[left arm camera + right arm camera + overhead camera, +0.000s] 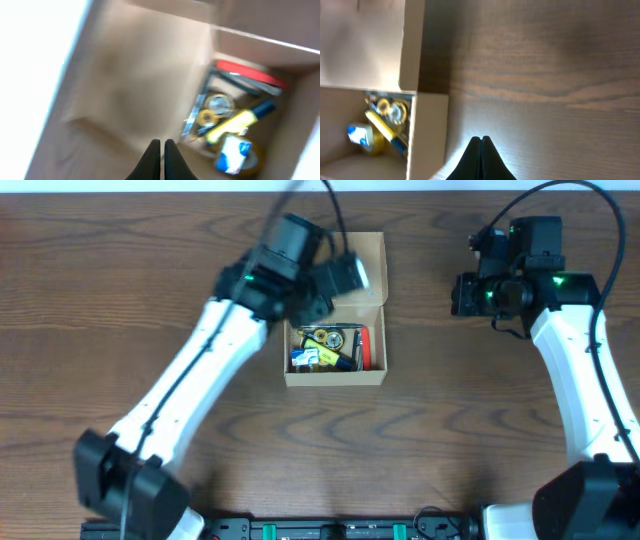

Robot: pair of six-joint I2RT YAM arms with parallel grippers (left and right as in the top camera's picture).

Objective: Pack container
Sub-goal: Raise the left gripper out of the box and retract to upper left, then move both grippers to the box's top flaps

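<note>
The tan cardboard container (335, 376) sits at the table's middle, its hinged flap lid (372, 260) lying open behind it. Inside are tape rolls (218, 105), a yellow and blue marker (240, 120), a red item (250, 73) and a blue and white pack (235, 154). My left gripper (162, 144) is shut and empty, hovering over the lid's inner face (145, 75), beside the box opening; in the overhead view the left gripper (340, 277) covers the lid. My right gripper (481, 140) is shut and empty over bare table, right of the container (427, 135).
The dark wood table (480, 430) surrounds the box. The right arm (575, 350) stands at the far right; the left arm (190, 380) stretches diagonally from front left. The table's white far edge (150, 185) runs along the top.
</note>
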